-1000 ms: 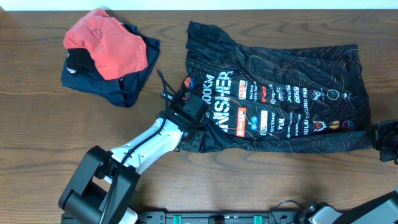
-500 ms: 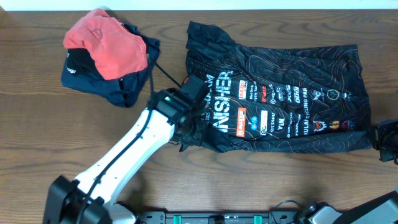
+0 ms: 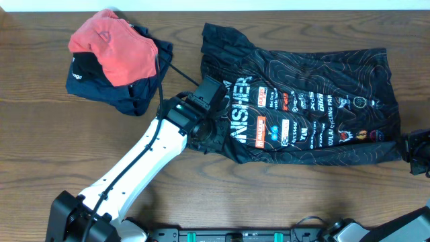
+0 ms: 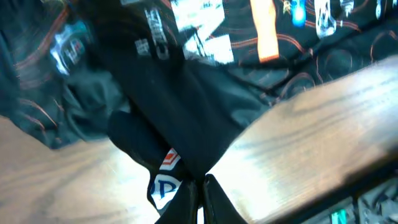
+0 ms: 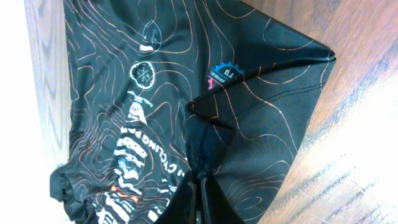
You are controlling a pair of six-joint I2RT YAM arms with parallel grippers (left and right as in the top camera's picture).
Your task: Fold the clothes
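The clothes, a black jersey [image 3: 309,101] with orange contour lines, white lettering and small logos, lie spread over the middle and right of the table. My left gripper [image 3: 207,138] is at its near left corner, shut on a bunch of that fabric [image 4: 186,124], which is lifted off the table beside the lettering. My right gripper [image 3: 411,149] is at the table's right edge, shut on the near right corner [image 5: 249,143]. In both wrist views the jaws pinch black cloth, the left gripper [image 4: 200,186] and the right gripper [image 5: 200,183] alike.
A coral-red garment [image 3: 113,46] lies on a navy garment [image 3: 131,94] in a pile at the back left, close to my left arm's cable. Bare wooden table [image 3: 47,148] shows left of and in front of the jersey.
My left gripper has moved away from the front edge toward the back, lifting the jersey's near left corner up off the table. The right gripper has stayed put.
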